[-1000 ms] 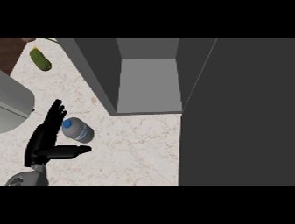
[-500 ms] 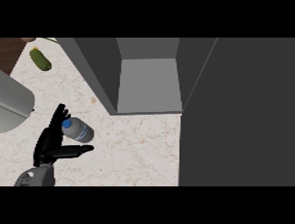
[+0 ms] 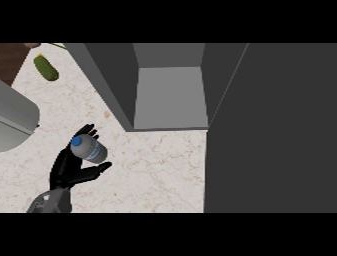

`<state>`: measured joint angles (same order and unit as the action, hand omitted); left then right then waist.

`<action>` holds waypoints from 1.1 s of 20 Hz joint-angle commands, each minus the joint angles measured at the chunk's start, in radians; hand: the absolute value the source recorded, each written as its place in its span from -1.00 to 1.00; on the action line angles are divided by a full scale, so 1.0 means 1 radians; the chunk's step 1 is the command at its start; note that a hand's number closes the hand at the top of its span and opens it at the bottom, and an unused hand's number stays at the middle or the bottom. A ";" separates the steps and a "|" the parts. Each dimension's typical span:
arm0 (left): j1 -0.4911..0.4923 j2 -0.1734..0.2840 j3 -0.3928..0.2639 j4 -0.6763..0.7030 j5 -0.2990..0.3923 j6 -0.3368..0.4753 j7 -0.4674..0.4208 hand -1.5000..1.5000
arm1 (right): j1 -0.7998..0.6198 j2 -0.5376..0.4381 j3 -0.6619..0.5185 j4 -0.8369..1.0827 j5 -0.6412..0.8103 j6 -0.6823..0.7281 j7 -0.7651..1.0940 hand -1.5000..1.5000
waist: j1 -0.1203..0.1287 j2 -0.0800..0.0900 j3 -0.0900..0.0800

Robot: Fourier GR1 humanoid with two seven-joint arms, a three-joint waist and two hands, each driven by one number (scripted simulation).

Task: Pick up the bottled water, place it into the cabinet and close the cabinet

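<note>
The bottled water (image 3: 91,150) stands on the speckled counter, its blue cap toward the upper left. My left hand (image 3: 71,171) comes in from the lower left and is open. Its fingers (image 3: 81,135) are starting to curl around the bottle's left and far side and its thumb (image 3: 101,168) is spread just below the bottle. The grey cabinet (image 3: 169,95) stands open above and to the right of the bottle, showing a bare shelf. Its dark door (image 3: 282,130) is swung out and fills the right side of the view. My right hand does not show.
A green cucumber-like vegetable (image 3: 47,67) lies at the counter's far left corner. A large grey rounded object (image 3: 1,120) occupies the left edge. Brown surface shows at the top left. The counter (image 3: 156,170) lies bare between the bottle and the door.
My left hand has shifted right, bringing its fingers and thumb against the bottle. The bottle, cabinet and door have stayed where they were.
</note>
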<state>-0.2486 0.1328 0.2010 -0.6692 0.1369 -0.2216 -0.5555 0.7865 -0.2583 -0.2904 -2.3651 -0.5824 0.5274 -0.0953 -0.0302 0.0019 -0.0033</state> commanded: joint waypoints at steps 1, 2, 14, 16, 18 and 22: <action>-0.043 -0.030 0.019 0.033 0.046 -0.048 0.016 1.00 | 0.073 0.026 -0.015 -0.201 -0.138 -0.036 0.049 -1.00 | 0.004 -0.003 0.001; -0.047 -0.017 0.044 0.089 0.062 -0.088 -0.048 1.00 | 0.057 -0.022 -0.042 -0.203 -0.175 -0.049 0.072 -1.00 | 0.000 0.002 -0.001; -0.042 0.009 0.069 0.141 0.087 -0.196 -0.192 1.00 | 0.090 -0.012 -0.055 -0.202 -0.160 -0.036 0.038 -1.00 | 0.007 -0.002 0.001; -0.052 0.021 0.086 0.119 0.097 -0.171 -0.213 1.00 | 0.071 0.009 -0.016 -0.204 -0.112 -0.063 0.046 -1.00 | 0.014 -0.002 0.001; -0.011 0.041 0.108 0.132 0.111 -0.189 -0.263 1.00 | 0.083 -0.005 -0.038 -0.180 -0.147 -0.049 0.036 -1.00 | 0.014 -0.002 0.001; -0.007 0.045 0.078 0.068 0.083 -0.146 -0.260 1.00 | 0.090 -0.013 -0.067 -0.179 -0.166 -0.036 0.018 -1.00 | 0.015 -0.005 0.002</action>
<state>-0.2732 0.1738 0.2903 -0.5716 0.2379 -0.3691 -0.7491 0.8233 -0.2830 -0.3216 -2.3615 -0.6447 0.5122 -0.1270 -0.0151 -0.0010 -0.0021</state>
